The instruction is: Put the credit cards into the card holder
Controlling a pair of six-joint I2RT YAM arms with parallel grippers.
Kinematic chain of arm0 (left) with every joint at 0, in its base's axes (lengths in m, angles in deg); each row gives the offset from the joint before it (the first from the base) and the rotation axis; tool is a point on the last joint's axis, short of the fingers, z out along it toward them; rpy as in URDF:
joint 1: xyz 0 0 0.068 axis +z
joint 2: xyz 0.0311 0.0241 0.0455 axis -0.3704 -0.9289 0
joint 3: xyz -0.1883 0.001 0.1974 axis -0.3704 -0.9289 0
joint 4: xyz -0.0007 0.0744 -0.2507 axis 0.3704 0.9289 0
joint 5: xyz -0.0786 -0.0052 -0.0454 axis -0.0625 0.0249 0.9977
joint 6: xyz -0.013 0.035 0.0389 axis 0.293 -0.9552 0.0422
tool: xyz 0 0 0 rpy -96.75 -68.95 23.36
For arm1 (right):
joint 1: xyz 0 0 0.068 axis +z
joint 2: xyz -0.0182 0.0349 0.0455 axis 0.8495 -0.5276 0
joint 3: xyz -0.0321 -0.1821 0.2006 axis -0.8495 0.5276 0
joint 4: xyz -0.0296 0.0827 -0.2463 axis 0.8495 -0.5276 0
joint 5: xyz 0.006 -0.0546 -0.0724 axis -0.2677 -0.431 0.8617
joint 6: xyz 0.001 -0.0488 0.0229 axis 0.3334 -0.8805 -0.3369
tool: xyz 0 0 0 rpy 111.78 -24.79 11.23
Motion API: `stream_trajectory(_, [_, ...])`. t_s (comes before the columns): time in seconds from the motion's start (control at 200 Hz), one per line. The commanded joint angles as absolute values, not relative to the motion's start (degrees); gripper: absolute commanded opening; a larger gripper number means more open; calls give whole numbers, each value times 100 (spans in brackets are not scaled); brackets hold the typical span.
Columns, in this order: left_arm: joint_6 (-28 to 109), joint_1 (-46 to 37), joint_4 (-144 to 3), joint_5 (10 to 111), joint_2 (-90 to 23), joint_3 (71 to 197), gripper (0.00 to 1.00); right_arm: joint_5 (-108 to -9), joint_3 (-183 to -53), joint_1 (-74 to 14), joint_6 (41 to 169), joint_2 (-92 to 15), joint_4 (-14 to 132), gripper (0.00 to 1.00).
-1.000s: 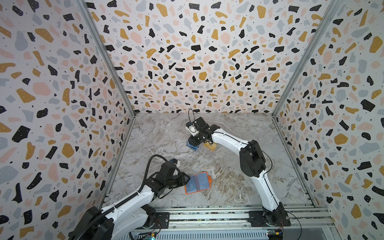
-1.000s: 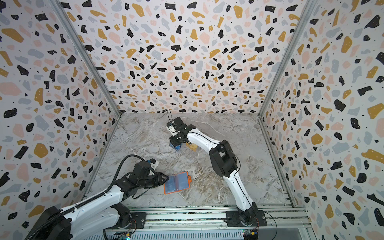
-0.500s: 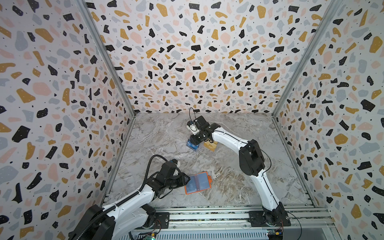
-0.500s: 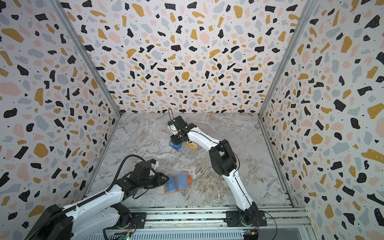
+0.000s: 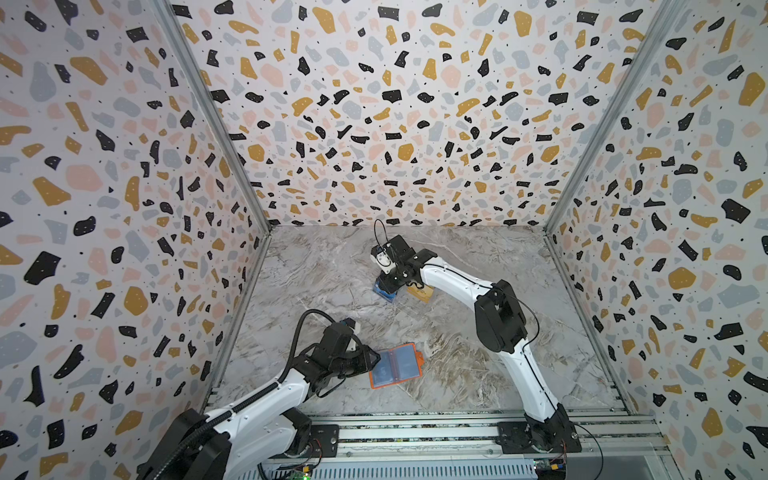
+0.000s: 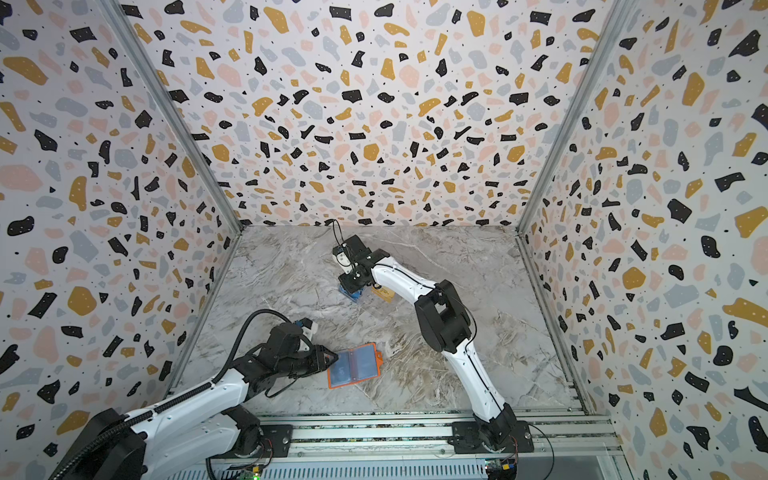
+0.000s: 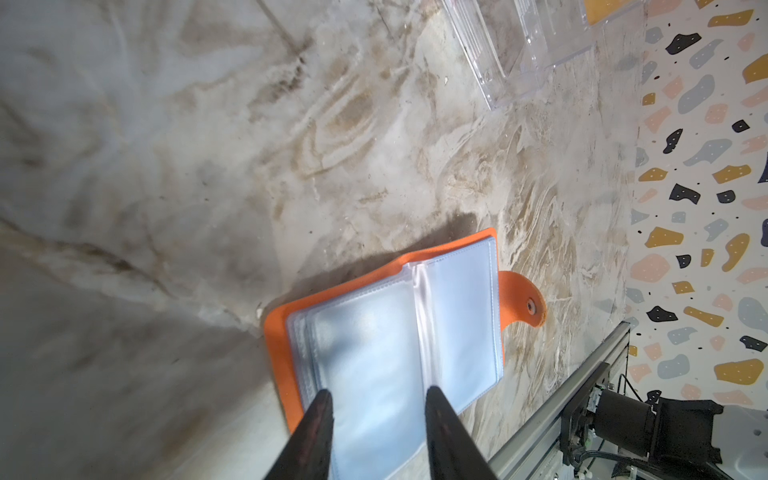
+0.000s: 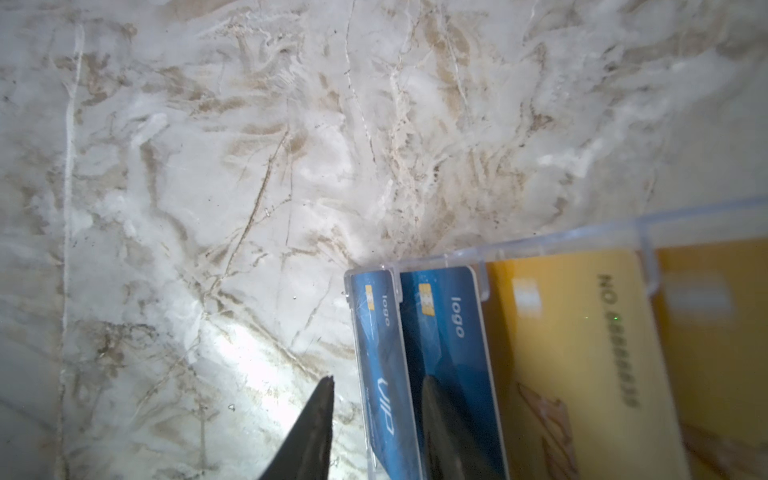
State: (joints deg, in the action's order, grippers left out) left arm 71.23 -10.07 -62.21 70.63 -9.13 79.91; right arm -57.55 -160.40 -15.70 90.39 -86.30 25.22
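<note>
Part-open right claw (image 8: 379,379) astride the outermost blue card (image 8: 374,332)

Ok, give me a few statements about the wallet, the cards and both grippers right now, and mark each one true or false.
1. The card holder lies open on the table. True.
2. The jaws of the left gripper clamp a gold card. False: they stand apart over the holder's clear sleeves, with no card between them.
3. The blue cards stand in a clear rack. True.
4. The jaws of the right gripper are shut above the card holder. False: they stand apart at the rack, either side of the outermost blue card.
5. Gold cards sit beside the blue ones. True.
</note>
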Motion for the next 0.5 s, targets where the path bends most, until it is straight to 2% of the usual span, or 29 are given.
stream_trajectory(0.0, [7051, -981, -6306, 7115, -893, 8025, 39, -5754, -16247, -1538, 8978, -8671, 2299, 37])
stream_trajectory(0.195, [7051, -981, -6314, 7110, -915, 8023, 39, -5948, -16240, -1527, 8982, -8688, 2288, 35])
stream_trajectory(0.34, [7050, -981, -6314, 7108, -927, 8015, 39, -6045, -16237, -1518, 8995, -8632, 2341, 27])
stream_trajectory(0.491, [7047, -981, -6322, 7101, -945, 8010, 40, -6005, -16212, -1518, 8991, -8593, 2403, 23])
